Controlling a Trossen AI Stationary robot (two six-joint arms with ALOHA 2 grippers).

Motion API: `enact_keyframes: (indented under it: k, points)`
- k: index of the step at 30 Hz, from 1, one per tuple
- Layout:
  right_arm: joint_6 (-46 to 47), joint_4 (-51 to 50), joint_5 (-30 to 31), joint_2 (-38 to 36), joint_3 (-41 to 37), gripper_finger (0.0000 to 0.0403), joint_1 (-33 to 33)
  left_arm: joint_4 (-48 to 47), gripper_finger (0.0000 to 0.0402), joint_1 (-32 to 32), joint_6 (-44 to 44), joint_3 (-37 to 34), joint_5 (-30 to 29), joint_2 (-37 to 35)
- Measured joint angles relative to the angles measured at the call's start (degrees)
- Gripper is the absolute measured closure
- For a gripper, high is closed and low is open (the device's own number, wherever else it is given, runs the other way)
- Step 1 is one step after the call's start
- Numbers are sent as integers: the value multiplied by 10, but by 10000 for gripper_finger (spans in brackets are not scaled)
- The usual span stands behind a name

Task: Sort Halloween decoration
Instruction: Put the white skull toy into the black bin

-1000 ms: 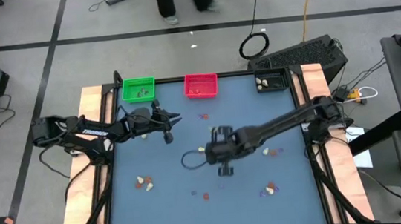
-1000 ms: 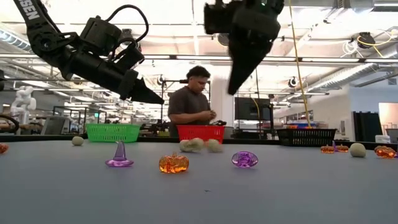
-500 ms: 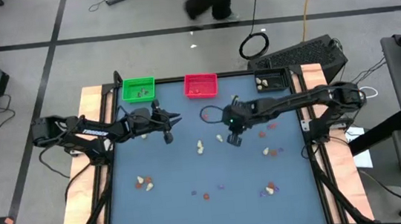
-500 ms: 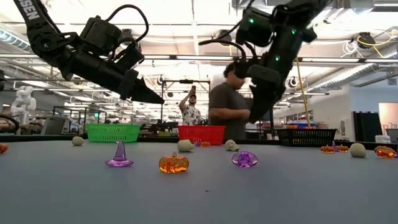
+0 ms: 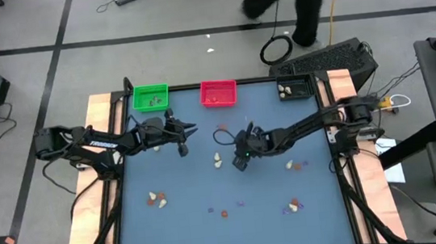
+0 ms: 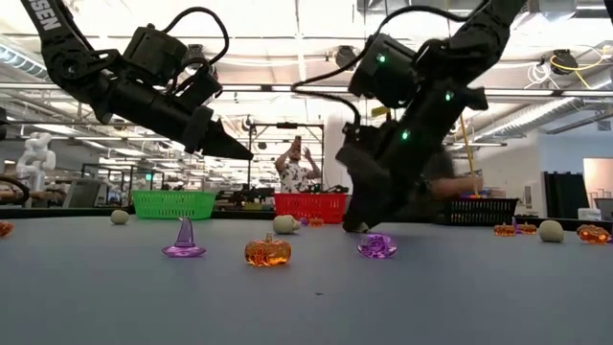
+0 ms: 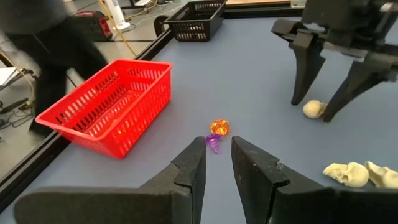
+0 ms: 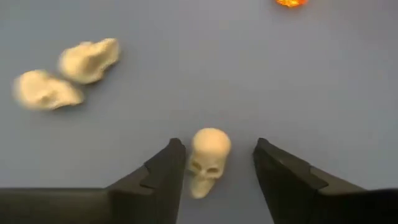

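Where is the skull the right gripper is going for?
The skull lies on the table mid-centre, between the open right gripper's fingers, with two more skulls beside it.

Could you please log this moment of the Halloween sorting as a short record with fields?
Right gripper: low at mid-table, jaws open either side of a cream skull
Left gripper: raised over the table's left half, holding nothing
Nearby: two more cream skulls lie together
Trays: green tray, red tray, black tray along the far edge
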Motion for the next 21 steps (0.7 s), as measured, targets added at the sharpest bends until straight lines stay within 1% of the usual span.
enact_keyframes:
  k: [3, 5, 8, 12, 13, 16, 21]
  points:
    - [19, 5, 40, 17, 2, 217, 5, 0, 317, 0, 0, 0, 0, 0]
    - [24, 8, 60, 25, 2, 232, 9, 0, 317, 0, 0, 0, 0, 0]
    - [24, 22, 73, 33, 1, 270, 15, -1, 317, 0, 0, 0, 0, 0]
    - [11, 29, 75, 31, 1, 331, 21, -1, 317, 0, 0, 0, 0, 0]
    - [8, 29, 72, 27, 1, 337, 22, -1, 317, 0, 0, 0, 0, 0]
    - [-5, 31, 60, 18, 0, 338, 24, -1, 317, 0, 0, 0, 0, 0]
    - [-17, 29, 58, -14, 1, 333, 23, 0, 317, 0, 0, 0, 0, 0]
